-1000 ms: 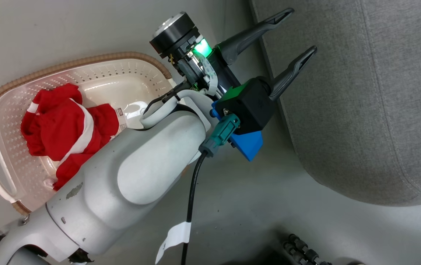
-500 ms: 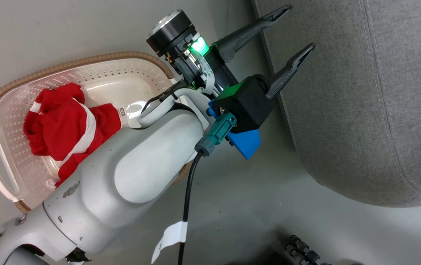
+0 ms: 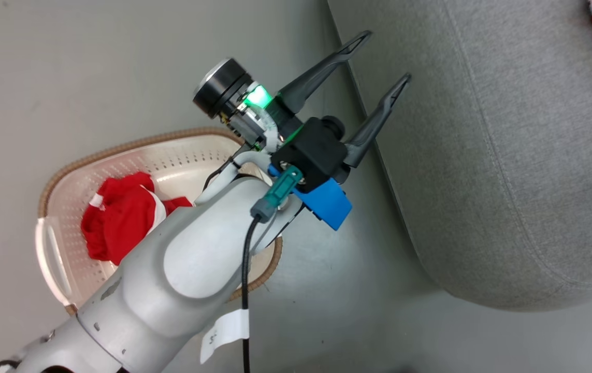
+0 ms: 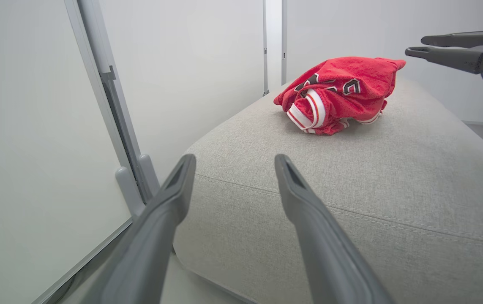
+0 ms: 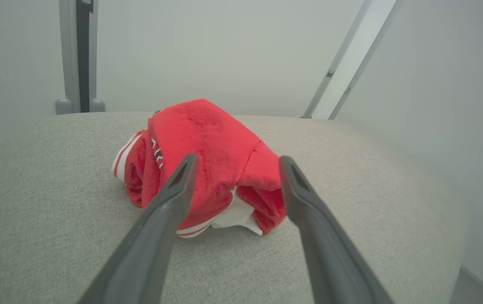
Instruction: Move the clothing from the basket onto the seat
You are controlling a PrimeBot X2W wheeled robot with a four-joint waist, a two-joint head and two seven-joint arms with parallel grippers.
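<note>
Looking at what's left: one red garment (image 3: 119, 223) sits bunched, no clear long axis, toward the handle end of the basket (image 3: 187, 158), while the jersey (image 5: 207, 139) lies on the seat (image 3: 508, 155), well in from its edges, just past the right gripper (image 5: 238, 159), whose jaws are spread wide on nothing. The left gripper (image 3: 386, 57) is wide open and empty too, pointing at the seat's near edge with the basket back behind it, so it's probably the nearer arm for the next grab, though its own left forearm (image 3: 197, 259) covers the basket's seat-side corner from above.
</note>
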